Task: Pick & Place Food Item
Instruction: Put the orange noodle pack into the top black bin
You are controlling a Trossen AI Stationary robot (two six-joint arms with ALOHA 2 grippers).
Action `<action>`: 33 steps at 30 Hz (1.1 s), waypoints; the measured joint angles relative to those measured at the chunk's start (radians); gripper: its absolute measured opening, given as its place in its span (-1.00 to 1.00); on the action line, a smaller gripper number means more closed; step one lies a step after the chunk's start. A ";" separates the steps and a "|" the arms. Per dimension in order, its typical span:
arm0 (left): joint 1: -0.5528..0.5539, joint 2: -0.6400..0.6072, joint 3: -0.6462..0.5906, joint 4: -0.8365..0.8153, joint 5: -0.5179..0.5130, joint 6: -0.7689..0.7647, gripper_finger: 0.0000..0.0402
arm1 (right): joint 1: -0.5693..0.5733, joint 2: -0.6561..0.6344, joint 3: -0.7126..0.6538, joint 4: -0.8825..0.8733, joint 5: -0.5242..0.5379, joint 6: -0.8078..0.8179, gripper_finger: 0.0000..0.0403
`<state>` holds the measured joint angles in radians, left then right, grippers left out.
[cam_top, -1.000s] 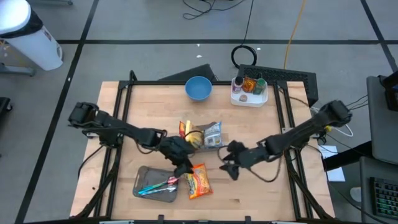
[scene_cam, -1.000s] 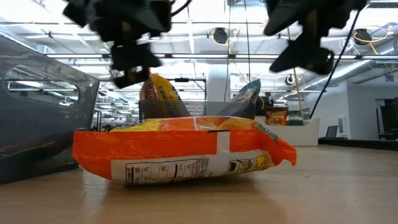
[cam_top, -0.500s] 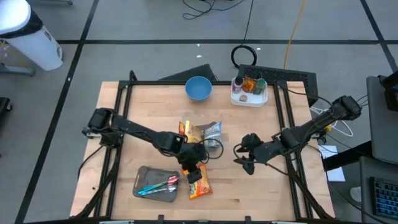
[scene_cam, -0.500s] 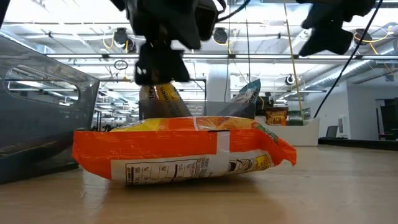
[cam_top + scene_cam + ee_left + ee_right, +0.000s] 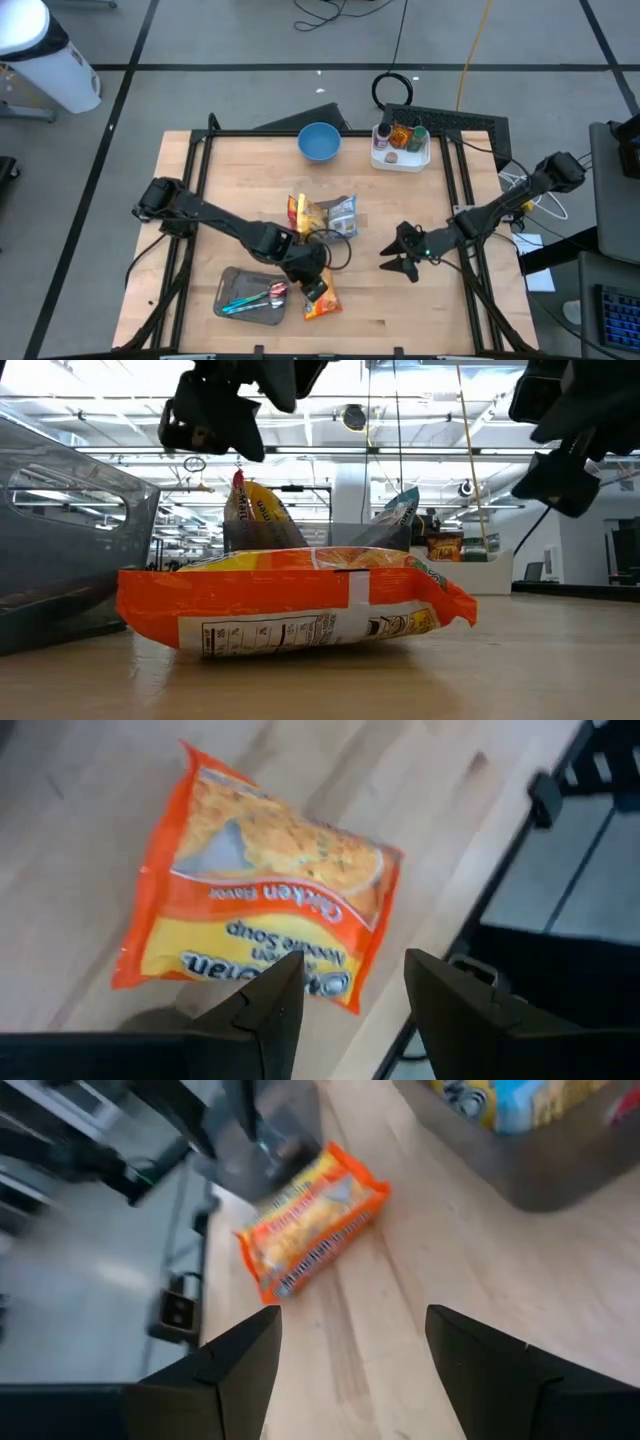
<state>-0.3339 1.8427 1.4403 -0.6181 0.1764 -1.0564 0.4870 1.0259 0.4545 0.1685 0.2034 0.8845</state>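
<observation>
An orange instant-noodle packet point(image 5: 323, 300) point(image 5: 260, 880) point(image 5: 290, 600) lies flat on the wooden table near its near edge, held by nothing. My left gripper point(image 5: 312, 283) point(image 5: 350, 985) hovers part open some way above the packet's far-left end and slants down at it. None of the views shows it touching the packet. My right gripper point(image 5: 388, 258) point(image 5: 350, 1340) stands open to the packet's right, well clear of it and raised above the table. It points toward the packet point(image 5: 310, 1220).
A metal tray point(image 5: 240, 285) with coloured utensils lies left of the packet. A yellow bag point(image 5: 300, 210) and a silver bag point(image 5: 343, 213) sit at mid-table. A blue bowl point(image 5: 319, 142) and a white bin of jars point(image 5: 402, 146) stand at the far edge.
My left gripper has swung from the packet's left toward the near right, over the packet. It has kept its height and rolled about its own axis. My right gripper has drawn back toward the table's right edge. The packet has stayed where it was.
</observation>
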 joint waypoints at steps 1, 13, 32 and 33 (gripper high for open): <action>0.004 0.000 0.000 0.002 -0.005 -0.015 -0.10 | -0.006 -0.001 -0.012 0.030 -0.008 0.000 0.20; 0.009 0.107 0.014 0.141 0.062 -0.099 -0.10 | -0.089 -0.004 -0.029 0.097 -0.138 -0.059 0.20; 0.000 0.173 0.024 0.138 0.096 -0.041 -0.10 | -0.089 -0.003 -0.028 0.094 -0.154 -0.069 0.20; 0.002 0.181 0.023 0.131 0.097 -0.039 -0.10 | -0.089 -0.003 -0.028 0.095 -0.154 -0.069 0.20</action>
<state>-0.3316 2.0233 1.4635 -0.4867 0.2734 -1.0954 0.3985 1.0225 0.4267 0.2634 0.0494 0.8154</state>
